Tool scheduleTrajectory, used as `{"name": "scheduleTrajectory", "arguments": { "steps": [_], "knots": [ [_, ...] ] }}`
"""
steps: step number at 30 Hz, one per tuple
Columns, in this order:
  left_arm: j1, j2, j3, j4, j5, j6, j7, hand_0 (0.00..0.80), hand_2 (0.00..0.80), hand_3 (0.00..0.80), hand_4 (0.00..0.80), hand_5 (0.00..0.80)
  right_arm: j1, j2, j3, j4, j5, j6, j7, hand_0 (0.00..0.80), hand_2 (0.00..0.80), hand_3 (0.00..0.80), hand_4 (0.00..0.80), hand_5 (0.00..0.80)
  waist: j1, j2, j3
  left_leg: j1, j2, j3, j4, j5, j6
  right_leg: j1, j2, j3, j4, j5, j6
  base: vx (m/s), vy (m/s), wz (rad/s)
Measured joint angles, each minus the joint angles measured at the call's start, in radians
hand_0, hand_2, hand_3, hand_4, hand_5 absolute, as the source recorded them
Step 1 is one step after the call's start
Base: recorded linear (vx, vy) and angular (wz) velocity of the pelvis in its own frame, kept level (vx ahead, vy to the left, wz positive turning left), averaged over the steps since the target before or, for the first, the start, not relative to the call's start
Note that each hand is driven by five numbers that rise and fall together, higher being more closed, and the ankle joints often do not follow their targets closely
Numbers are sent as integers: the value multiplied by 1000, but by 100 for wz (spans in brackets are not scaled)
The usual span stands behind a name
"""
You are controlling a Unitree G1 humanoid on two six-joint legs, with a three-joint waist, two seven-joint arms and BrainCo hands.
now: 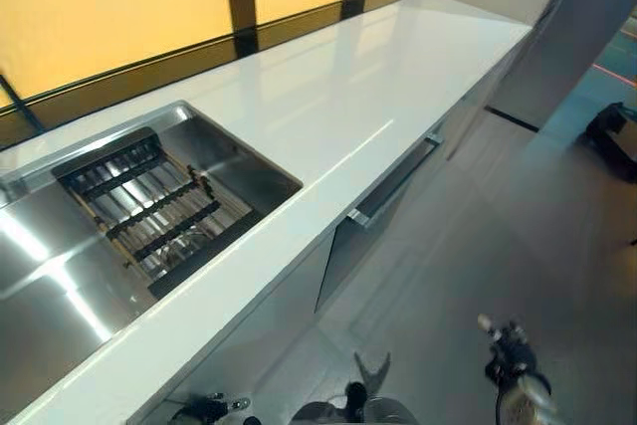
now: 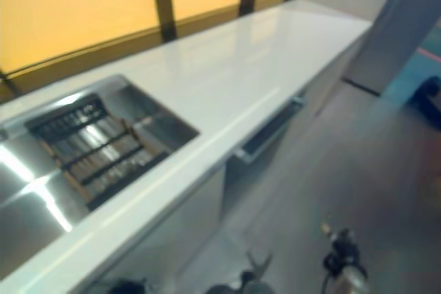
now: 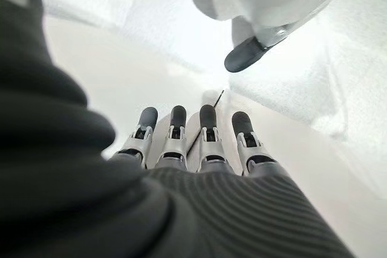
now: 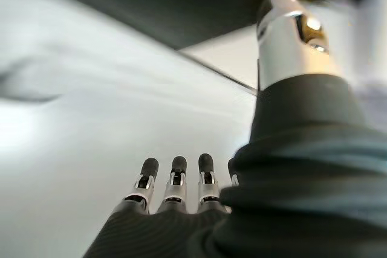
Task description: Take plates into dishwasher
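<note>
No plate shows in any view. The dishwasher door [image 1: 383, 214], grey with a long bar handle [image 1: 400, 180], sits under the white countertop [image 1: 328, 106] and is shut. My right hand [image 1: 510, 357] hangs low over the floor in front of it, fingers [image 4: 175, 188] straight and holding nothing. The left hand [image 3: 208, 143] shows in its wrist view with straight fingers and the thumb apart, also empty, over a pale surface.
A steel sink [image 1: 214, 161] is set into the counter at the left, with a dark slatted rack [image 1: 149, 208] inside. Windows run along the back of the counter. A tall grey panel [image 1: 557, 37] stands at the right, beside grey floor [image 1: 498, 246].
</note>
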Motion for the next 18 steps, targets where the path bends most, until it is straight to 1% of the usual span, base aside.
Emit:
{"name": "scheduleTrajectory", "arguments": {
  "steps": [1,2,3,4,5,6,7,8,9,10,11,13,14,15,16,17,18],
  "knots": [
    [2,16,-2,6,1,0,0,0,0,0,0,0,1,13,22,24,-47,-1,19,0,0,0,0,0,3,-10,-10,-16,3,-38,-2,1,0,13,0,20,-24,-3,0,-23,-294,61],
    [-4,26,-4,17,3,0,-1,0,0,0,0,0,1,19,42,52,-90,-2,38,0,0,0,0,0,4,-15,-13,-34,-1,-78,-1,2,-1,20,17,31,-44,-3,1,-31,-344,42],
    [-12,27,-11,26,6,1,-3,0,0,0,0,0,-16,18,65,80,-125,-2,61,0,0,0,0,0,23,-7,-10,-50,2,-116,9,3,1,15,27,32,-56,-4,2,-39,-339,33],
    [-16,20,-12,36,26,0,-5,0,0,0,0,0,-45,11,88,106,-156,-1,88,0,0,0,0,0,26,12,-8,-79,25,-149,18,9,-9,20,34,37,-62,-17,11,-53,-334,33],
    [-20,17,-15,45,36,0,-6,0,0,0,0,0,-56,10,108,116,-167,-1,98,0,0,0,0,0,25,18,-8,-85,28,-166,19,12,-15,27,38,46,-63,-22,12,-87,-362,82],
    [-31,15,-23,52,42,0,-10,0,0,0,0,0,-48,16,136,127,-193,1,129,0,0,0,0,0,19,19,-9,-81,35,-185,4,12,-16,58,45,56,-72,-44,0,-108,-394,96],
    [-40,20,-26,52,43,-1,-12,0,0,0,0,0,-47,23,152,137,-205,5,145,0,0,0,0,0,25,8,-16,-79,39,-194,-3,12,-17,74,45,56,-79,-73,-28,-129,-386,91],
    [-39,37,-29,53,43,-1,-15,0,0,0,0,0,-53,41,166,147,-226,8,159,0,0,0,0,0,32,-16,-31,-88,31,-196,-4,13,-18,87,39,53,-104,-128,-64,-151,-368,42],
    [-37,50,-26,55,43,2,-20,0,0,0,0,0,-56,51,185,148,-242,10,171,0,0,0,0,0,47,-35,-43,-95,28,-196,-4,33,-45,95,31,53,-145,-166,-40,-183,-377,21],
    [-33,50,-24,53,42,3,-24,0,0,0,0,0,-66,54,200,154,-262,16,186,0,0,0,0,0,58,-19,-41,-96,59,-205,-3,44,-56,108,64,36,-161,-158,-51,-200,-398,20],
    [-28,49,-24,53,40,3,-28,0,0,0,0,0,-75,53,222,155,-283,20,201,0,0,0,0,0,67,-1,-40,-102,82,-211,-3,44,-56,120,86,19,-178,-150,-62,-218,-386,26],
    [-23,38,-23,44,37,2,-32,0,0,0,0,0,-68,48,248,156,-297,28,219,0,0,0,0,0,82,26,-42,-121,112,-226,5,45,-54,125,118,-10,-193,-138,-82,-241,-345,36],
    [-19,23,-21,42,36,1,-34,0,0,0,0,0,-71,39,249,156,-297,38,222,0,0,0,0,0,93,48,-37,-145,123,-236,22,51,-43,122,130,-21,-194,-135,-87,-219,-258,27],
    [-18,13,-21,42,35,1,-34,0,0,0,0,0,-71,34,250,156,-298,41,222,0,0,0,0,0,104,60,-33,-152,126,-241,30,55,-36,121,136,-26,-194,-133,-89,-229,-234,22],
    [-11,-13,-21,31,23,1,-41,0,0,0,0,0,-72,15,258,156,-302,50,222,0,0,0,0,0,109,89,-18,-170,128,-261,45,56,-18,122,148,-36,-197,-129,-94,-222,-211,23],
    [-4,-28,-14,19,8,0,-44,0,0,0,0,0,-72,5,264,156,-310,54,223,0,0,0,0,0,110,101,-11,-182,128,-267,47,48,-11,122,143,-42,-196,-130,-97,-246,-220,41],
    [2,-35,-14,8,-3,-1,-50,0,0,0,0,0,-71,0,264,156,-310,60,223,0,0,0,0,0,112,117,0,-196,126,-265,48,27,10,121,146,-52,-190,-132,-103,-244,-178,62]
  ]
}}
